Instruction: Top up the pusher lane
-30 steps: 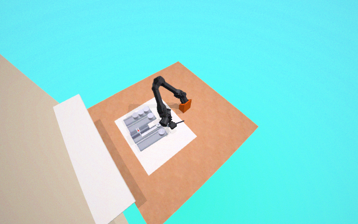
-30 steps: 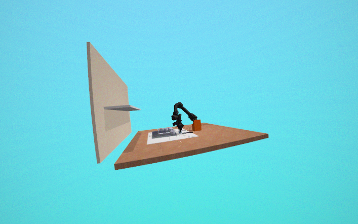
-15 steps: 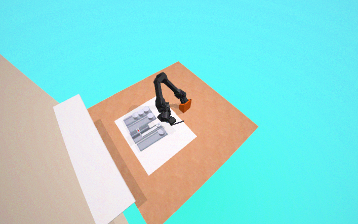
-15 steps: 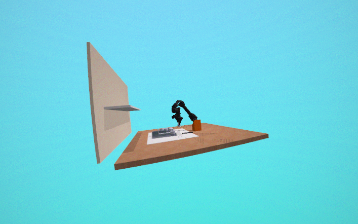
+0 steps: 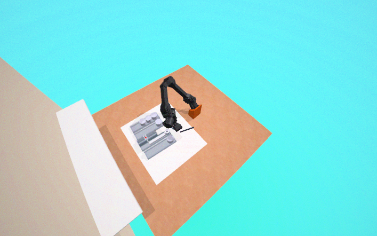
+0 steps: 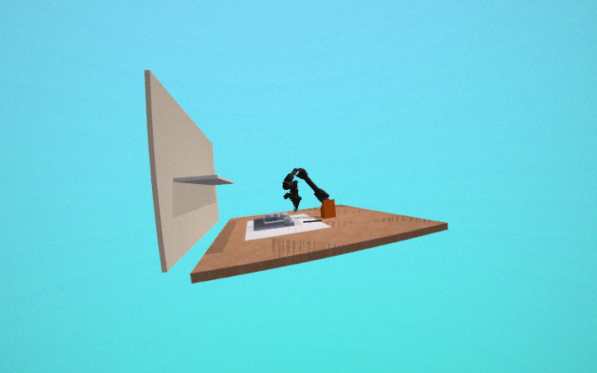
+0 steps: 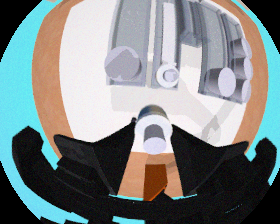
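Note:
My gripper [image 6: 295, 208] [image 7: 152, 125] is shut on the loose jar [image 6: 295, 211] [image 7: 155, 145], a small jar with a white shoulder and a narrower pale lid. It is held upright, raised above the mat and in front of the lanes. In the top view the arm hides it. The similar jar [image 5: 167, 132] [image 7: 168, 75] stands at the front end of the sprung lane, with a long white strip [image 5: 158, 136] [image 7: 168, 35] behind it. A red mark [image 5: 145, 137] shows near that strip's rear. The pusher plate and front stop cannot be made out clearly.
A wide jar [image 5: 170, 138] [image 7: 122, 64] stands in the neighbouring lane; another [image 5: 158, 122] [image 7: 226, 81] and several more stand across on the other side. A black rod [image 5: 186, 129] [image 6: 312, 220] lies by the orange base block [image 5: 194, 111] [image 6: 328, 208]. A wall shelf [image 5: 102, 175] [image 6: 203, 179] is behind the lanes.

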Tool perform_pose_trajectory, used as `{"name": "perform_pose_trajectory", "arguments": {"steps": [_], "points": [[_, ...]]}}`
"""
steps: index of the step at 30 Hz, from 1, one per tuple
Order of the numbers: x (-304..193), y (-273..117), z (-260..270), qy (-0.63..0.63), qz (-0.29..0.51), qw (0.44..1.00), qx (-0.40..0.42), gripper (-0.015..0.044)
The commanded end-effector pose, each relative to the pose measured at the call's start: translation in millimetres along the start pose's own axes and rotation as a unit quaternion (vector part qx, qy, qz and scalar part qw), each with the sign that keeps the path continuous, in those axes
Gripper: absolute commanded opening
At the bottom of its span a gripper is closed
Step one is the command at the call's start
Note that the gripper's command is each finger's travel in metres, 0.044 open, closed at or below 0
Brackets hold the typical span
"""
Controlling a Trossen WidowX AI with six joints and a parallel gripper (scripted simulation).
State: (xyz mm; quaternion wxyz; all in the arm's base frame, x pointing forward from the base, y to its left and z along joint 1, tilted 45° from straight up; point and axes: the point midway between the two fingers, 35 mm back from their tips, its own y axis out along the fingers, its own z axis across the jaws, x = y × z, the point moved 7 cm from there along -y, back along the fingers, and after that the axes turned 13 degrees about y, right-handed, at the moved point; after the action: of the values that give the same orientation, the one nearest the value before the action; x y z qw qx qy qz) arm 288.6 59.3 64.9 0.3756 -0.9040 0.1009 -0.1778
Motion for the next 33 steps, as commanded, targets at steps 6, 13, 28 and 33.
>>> {"name": "perform_pose_trajectory", "arguments": {"steps": [6, 13, 28, 33], "points": [[20.7, 26.0, -18.4, 0.017, -0.002, 1.0, -0.005, 0.0], [20.7, 39.4, -18.5, 0.017, -0.002, 1.0, -0.005, 0.0], [22.7, 50.7, -18.4, 0.017, -0.002, 1.0, -0.006, 0.0], [24.6, 50.7, -18.0, 0.017, -0.002, 1.0, -0.006, 0.0]]}}
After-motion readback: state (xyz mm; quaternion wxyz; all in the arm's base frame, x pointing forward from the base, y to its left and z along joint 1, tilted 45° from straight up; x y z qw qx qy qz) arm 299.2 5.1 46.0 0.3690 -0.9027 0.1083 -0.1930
